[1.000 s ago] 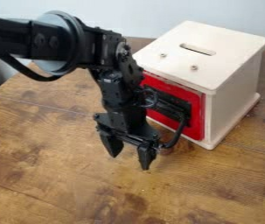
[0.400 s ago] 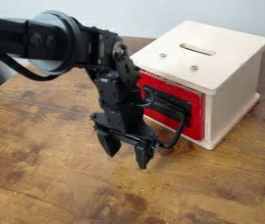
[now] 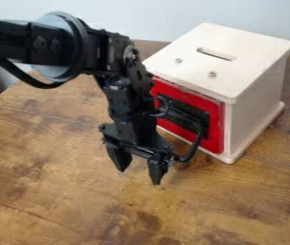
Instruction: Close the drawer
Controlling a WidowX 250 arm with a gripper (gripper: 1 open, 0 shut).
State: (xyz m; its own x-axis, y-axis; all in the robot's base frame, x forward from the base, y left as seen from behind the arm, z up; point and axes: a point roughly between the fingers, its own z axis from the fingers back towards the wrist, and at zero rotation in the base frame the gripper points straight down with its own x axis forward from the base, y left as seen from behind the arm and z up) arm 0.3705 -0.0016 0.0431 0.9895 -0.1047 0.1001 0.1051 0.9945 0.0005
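Black robot arm (image 3: 124, 81): base end cut off at my left edge. Red drawer (image 3: 189, 113): left part hidden from me behind the arm.

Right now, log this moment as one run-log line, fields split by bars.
black metal claw: open, above wooden table | red drawer with black front: looks closed | pale wooden box: upright

Our black arm reaches in from the left and bends downward at the wrist, our claw (image 3: 137, 170) pointing down with its fingertips apart
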